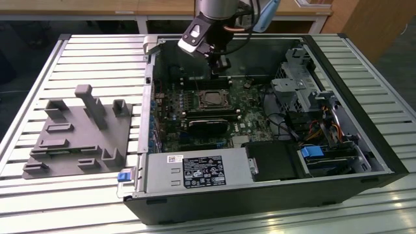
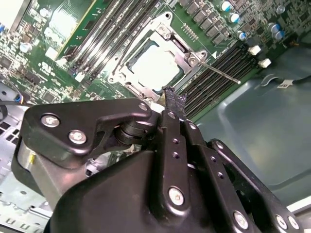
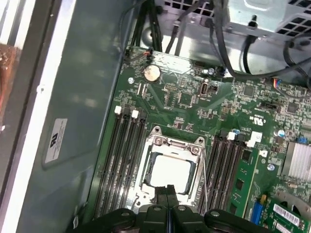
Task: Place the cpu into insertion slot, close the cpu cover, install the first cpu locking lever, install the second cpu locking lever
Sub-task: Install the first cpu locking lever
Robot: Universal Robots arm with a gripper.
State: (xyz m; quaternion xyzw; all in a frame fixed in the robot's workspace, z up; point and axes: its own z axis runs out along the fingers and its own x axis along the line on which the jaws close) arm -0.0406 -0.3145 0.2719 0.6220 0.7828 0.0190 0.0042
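At 12 o'clock of silvery-rimmed square insertion slot (image 1: 211, 99), exterior view, clenched empty black gripper (image 1: 220, 75) may skid off thin wire lever (image 2: 221, 73).

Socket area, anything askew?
The cpu sits square under the cpu cover. One thin locking lever sticks out sideways over the memory slots instead of lying along the cover's edge, so it looks unlatched.
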